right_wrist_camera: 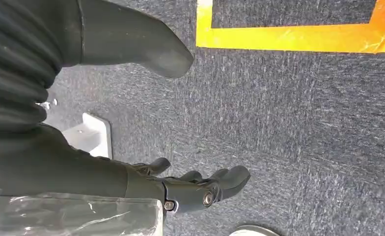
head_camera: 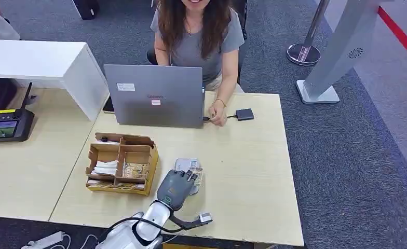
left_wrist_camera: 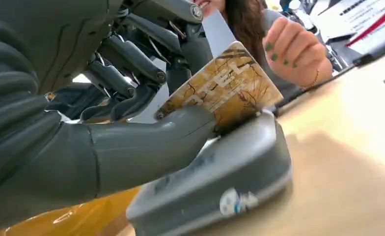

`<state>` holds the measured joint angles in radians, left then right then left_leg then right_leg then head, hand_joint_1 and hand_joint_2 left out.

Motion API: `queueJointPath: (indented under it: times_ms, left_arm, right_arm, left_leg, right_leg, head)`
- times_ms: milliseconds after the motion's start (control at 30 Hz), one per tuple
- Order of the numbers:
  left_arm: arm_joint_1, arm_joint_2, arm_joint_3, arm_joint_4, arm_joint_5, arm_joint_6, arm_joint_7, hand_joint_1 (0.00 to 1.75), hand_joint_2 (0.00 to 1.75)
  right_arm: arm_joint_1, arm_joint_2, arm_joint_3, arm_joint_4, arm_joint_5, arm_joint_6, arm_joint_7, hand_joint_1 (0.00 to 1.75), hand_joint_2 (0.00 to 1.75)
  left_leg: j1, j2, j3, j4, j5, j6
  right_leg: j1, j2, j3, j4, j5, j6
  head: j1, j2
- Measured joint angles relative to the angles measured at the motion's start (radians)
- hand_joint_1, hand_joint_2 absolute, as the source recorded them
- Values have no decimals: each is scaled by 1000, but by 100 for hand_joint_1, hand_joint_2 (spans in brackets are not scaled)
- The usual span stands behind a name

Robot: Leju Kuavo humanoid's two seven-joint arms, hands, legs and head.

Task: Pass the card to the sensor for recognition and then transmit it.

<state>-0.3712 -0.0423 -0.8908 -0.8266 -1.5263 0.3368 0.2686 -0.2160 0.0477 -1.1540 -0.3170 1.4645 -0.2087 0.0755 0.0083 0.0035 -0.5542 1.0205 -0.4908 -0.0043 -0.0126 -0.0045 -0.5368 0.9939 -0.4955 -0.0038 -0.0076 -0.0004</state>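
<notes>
Counter (head_camera: pixel 253 171) carrying laptop (head_camera: pixel 157 96), cardboard organizer (head_camera: pixel 121 163), grey sensor (left_wrist_camera: pixel 230 167). Left hand (head_camera: pixel 176 188) pinching card (left_wrist_camera: pixel 225 83), edge touching the sensor top, probably for reading. Card's contact plain from left wrist, hidden under hand from head view. Right hand (right_wrist_camera: pixel 190 184) hanging over carpet, fingers loosely apart, holding nothing.

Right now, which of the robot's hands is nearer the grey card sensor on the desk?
Left. The left hand holds the card on the sensor; the right hand hangs empty over carpet, away from the desk.
</notes>
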Motion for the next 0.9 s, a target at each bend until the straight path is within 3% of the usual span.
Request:
queueJointPath:
  times_ms: [400,733,900]
  left_arm:
    - [-48,-2,-50,68,0,-60,54,175,175]
    - [-54,-3,-59,77,0,-61,58,175,175]
    - [-54,-6,-59,77,0,-30,104,175,175]
  right_arm:
    - [-1,0,0,0,2,0,6,0,175]
    - [-1,0,0,-1,2,0,6,0,175]
    - [-1,0,0,-1,2,0,5,0,175]
  left_leg:
    - [0,0,5,0,0,0]
    - [0,0,6,0,2,2]
    - [0,0,6,0,2,2]
  right_leg:
    - [0,-1,6,0,0,0]
    - [0,-1,7,0,2,1]
    - [0,0,7,0,3,1]
  head:
    - [0,0]
    - [0,0]
    - [0,0]
